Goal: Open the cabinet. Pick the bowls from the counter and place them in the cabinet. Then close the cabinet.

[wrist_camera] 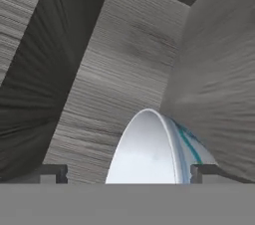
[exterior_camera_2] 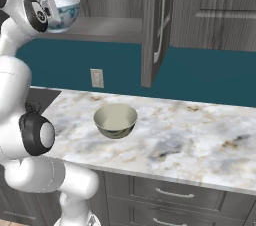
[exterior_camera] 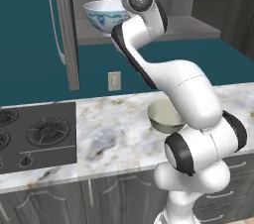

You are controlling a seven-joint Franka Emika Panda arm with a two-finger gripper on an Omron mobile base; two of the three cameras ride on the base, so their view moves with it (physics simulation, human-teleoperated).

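Note:
The cabinet (exterior_camera: 188, 27) is open, its door (exterior_camera_2: 155, 25) swung out toward me. The white bowl (exterior_camera: 103, 15) with blue marks sits on the cabinet floor at the front left. In the hand view its rim (wrist_camera: 149, 149) rises between the fingertips of my gripper (wrist_camera: 129, 173), which is open. The left fingertip (wrist_camera: 55, 173) is well clear of the bowl and the right one is close by its outer wall. The cream-olive bowl (exterior_camera_2: 115, 120) rests upright on the counter (exterior_camera_2: 190, 140), below the cabinet and beside my arm.
A black gas cooktop (exterior_camera: 34, 136) lies at the counter's left end. A wall outlet (exterior_camera: 114, 81) sits on the teal backsplash. The other cabinet door (exterior_camera: 67, 29) hangs open on the left. Lower drawers (exterior_camera_2: 172, 192) run under the counter.

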